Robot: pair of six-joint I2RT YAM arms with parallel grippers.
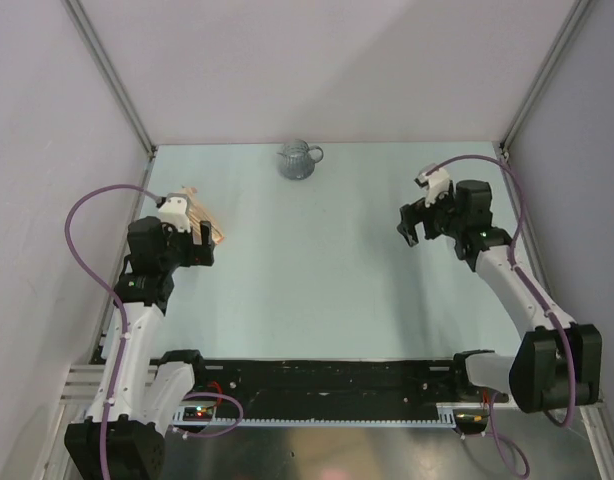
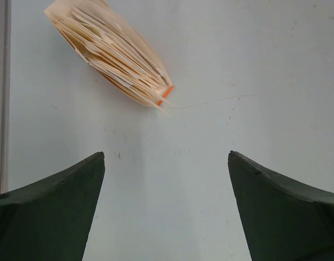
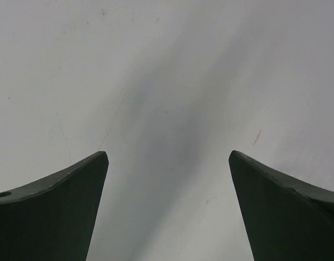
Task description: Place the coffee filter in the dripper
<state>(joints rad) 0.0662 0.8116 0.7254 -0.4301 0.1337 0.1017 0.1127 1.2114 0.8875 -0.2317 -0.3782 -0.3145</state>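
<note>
Left gripper (image 2: 166, 154) spread near paper stack (image 2: 110, 51), dripper (image 1: 300, 160) upright

Blk/white arms (image 1: 132, 340), purple cables (image 1: 71, 235), dk-green pincer fingers (image 2: 47, 212)

The left gripper (image 2: 166, 155) hangs with jaws spread wide above the pale table (image 2: 254, 60), a tan fanned stack (image 2: 110, 51) lying slantwise beyond them at upper left.

My top camera looks steeply down on the whole desk (image 1: 327, 270) from above its near edge, while each wrist camera peers closely past its fingers (image 2: 53, 212) (image 3: 53, 212), the left sharing the tan stack (image 1: 216, 233) (image 2: 112, 54) with it.
</note>
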